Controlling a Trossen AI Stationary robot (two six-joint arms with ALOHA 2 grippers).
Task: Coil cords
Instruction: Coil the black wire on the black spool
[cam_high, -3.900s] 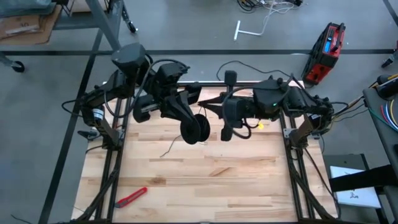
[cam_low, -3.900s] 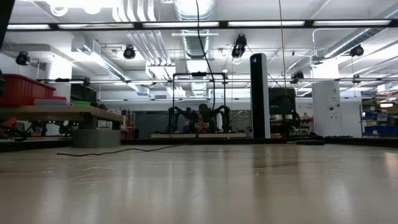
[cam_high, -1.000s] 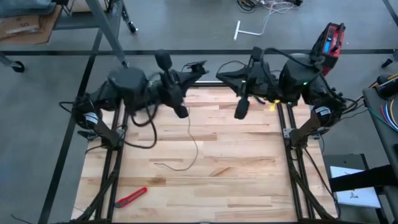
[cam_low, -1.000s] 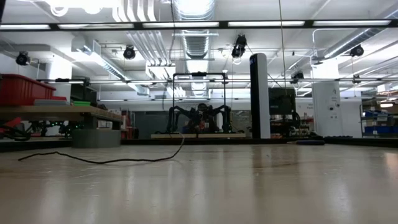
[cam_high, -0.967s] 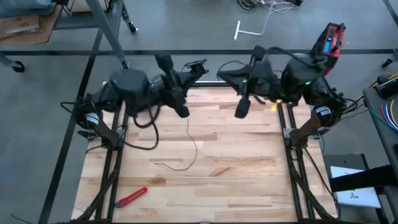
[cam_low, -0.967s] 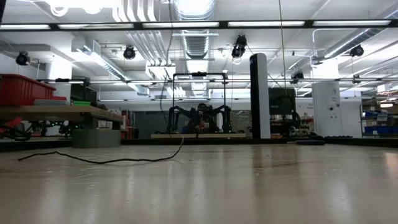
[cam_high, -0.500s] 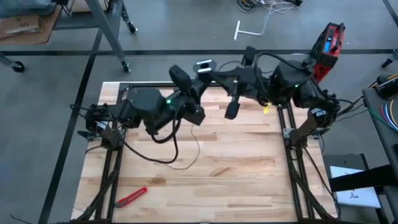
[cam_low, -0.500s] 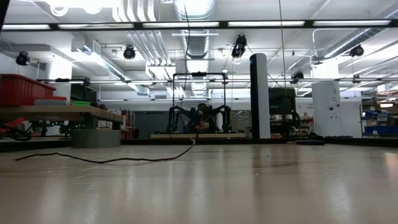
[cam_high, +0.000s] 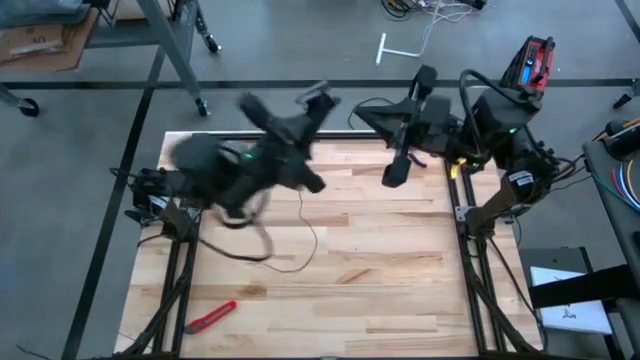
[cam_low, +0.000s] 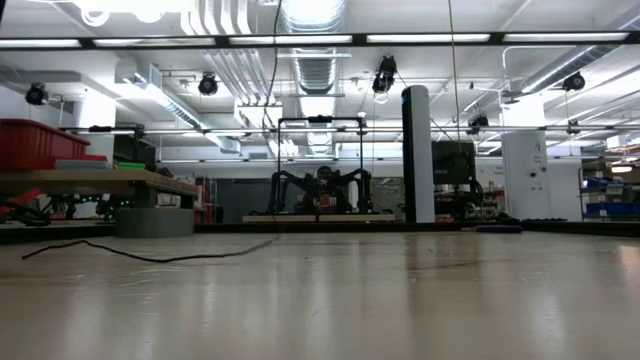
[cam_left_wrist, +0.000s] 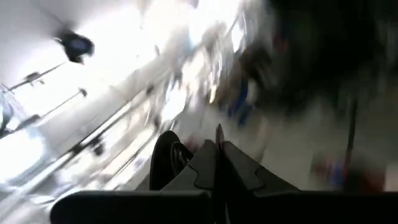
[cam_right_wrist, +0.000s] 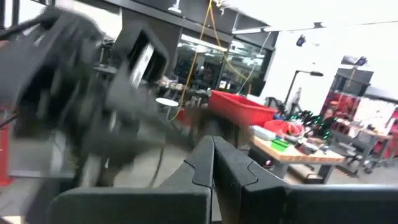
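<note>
The thin black cord (cam_high: 312, 235) lies in a loose curve on the wooden table (cam_high: 400, 290). One part of it climbs straight up (cam_low: 276, 90) toward my left gripper (cam_high: 318, 98), which is raised over the table's far edge, blurred and shut (cam_left_wrist: 216, 148). A dark round shape (cam_left_wrist: 163, 163), the reel, shows beside one left finger. My right gripper (cam_high: 358, 110) is raised at the far edge, facing the left one, shut with nothing in it (cam_right_wrist: 213, 146). My left gripper has the cord's black reel pinched between its shut fingers. A short dark strand (cam_left_wrist: 219, 129) sticks out past their tips, though blur hides the exact spot. The cord hangs slack below the gripper, and its lower length (cam_low: 150, 256) rests on the table.
A red utility knife (cam_high: 211, 316) lies near the table's front left corner. Black frame rails (cam_high: 180, 270) run along the left and right edges. A red toolbox (cam_high: 527, 75) stands on the floor beyond the far right corner.
My left arm has swung toward the table's right and back left at the far edge, and it is still moving. The hanging part of the cord has swayed right, then left with it. The length on the table has stayed almost in place.
</note>
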